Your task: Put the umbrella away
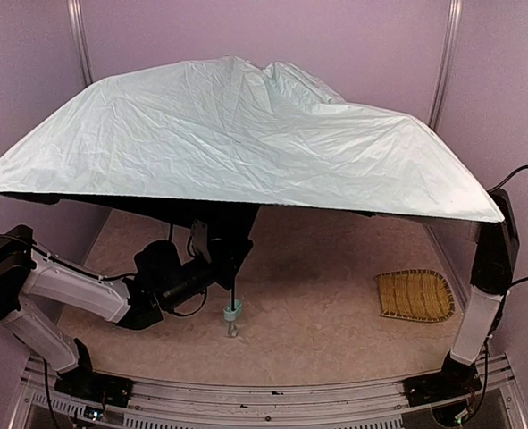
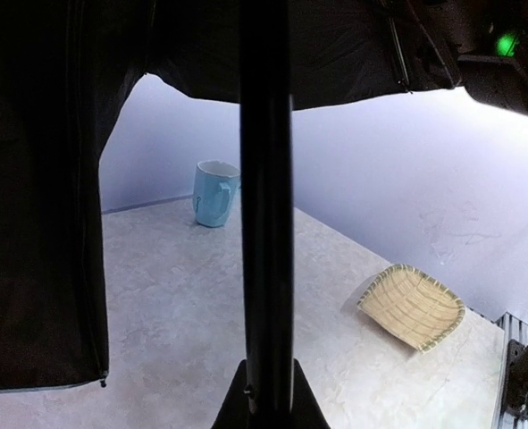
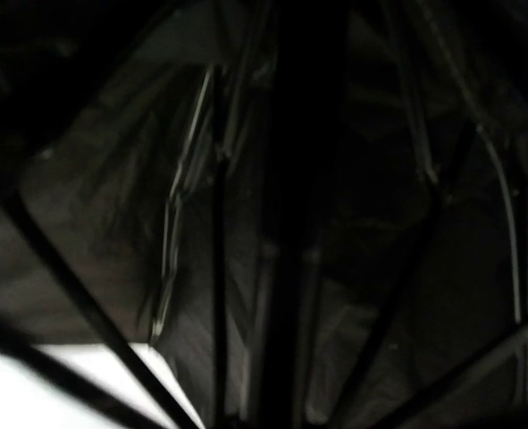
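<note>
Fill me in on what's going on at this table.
The umbrella stands open over the table. The left arm holds it upright, jaws closed on the thin black shaft above the handle. The right arm reaches up beneath the canopy, where its jaws are too dark to make out. A straw mat and a blue mug sit untouched.

Walls [image 1: 335, 36] were plain lavender on the far, left and right sides. A pale metal left upright [image 1: 83, 40] and right upright [image 1: 447, 54] stood at the far corners. Table top [image 1: 335, 313] was beige, mottled like stone. Aluminium rail [image 1: 272, 398] ran along the near edge. Light was soft and even.
</note>
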Motion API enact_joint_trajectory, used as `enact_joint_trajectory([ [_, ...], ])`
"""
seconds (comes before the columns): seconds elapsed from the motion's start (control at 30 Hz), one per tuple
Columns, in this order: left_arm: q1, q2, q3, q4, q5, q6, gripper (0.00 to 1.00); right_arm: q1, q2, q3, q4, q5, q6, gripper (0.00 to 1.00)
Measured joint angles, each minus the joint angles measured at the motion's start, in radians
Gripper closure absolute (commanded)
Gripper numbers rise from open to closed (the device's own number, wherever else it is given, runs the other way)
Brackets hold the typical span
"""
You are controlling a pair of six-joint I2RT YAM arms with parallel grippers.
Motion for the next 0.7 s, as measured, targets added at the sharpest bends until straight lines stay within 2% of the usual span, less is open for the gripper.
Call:
enact_joint_trajectory([
  [0.13, 0.047, -0.023, -0.042, -0.010, 0.074, 0.012, 1.00, 0.000, -0.031, -0.018, -0.088, -0.031, -0.094, 1.00],
  [0.3, 0.048, -0.028, -0.048, -0.036, 0.109, 0.049, 1.00, 0.029, -0.098, -0.090, -0.143, -0.001, -0.224, 1.00],
  [0.5, 0.048, -0.028, -0.048, -0.039, 0.152, 0.091, 1.00, 0.066, -0.151, -0.185, -0.075, 0.049, -0.307, 1.00],
  [0.7, 0.050, -0.026, -0.047, -0.053, 0.168, 0.101, 1.00, 0.094, -0.154, -0.211, -0.051, 0.118, -0.363, 1.00],
])
